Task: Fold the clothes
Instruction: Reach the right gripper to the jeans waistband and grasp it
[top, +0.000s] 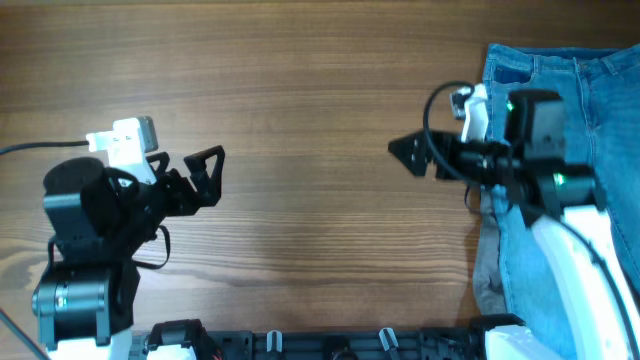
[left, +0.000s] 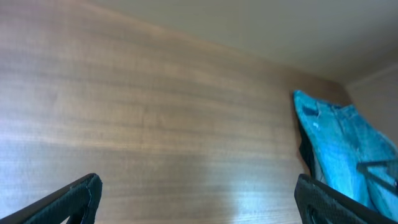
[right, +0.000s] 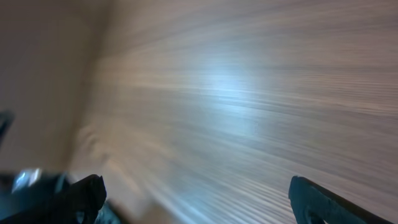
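Observation:
Light-blue denim jeans (top: 600, 120) lie at the table's right edge, partly under my right arm; they also show at the far right of the left wrist view (left: 348, 143). A grey garment edge (top: 487, 270) peeks out beneath them near the front. My right gripper (top: 412, 155) is open and empty, pointing left over bare wood just left of the jeans. My left gripper (top: 208, 172) is open and empty over bare wood at the left. The right wrist view is motion-blurred and shows only wood between the fingers (right: 196, 199).
The wooden table (top: 300, 100) stretches between the two arms. A black rail with clips (top: 330, 345) runs along the front edge. A wall and table corner (left: 348, 81) show beyond the jeans.

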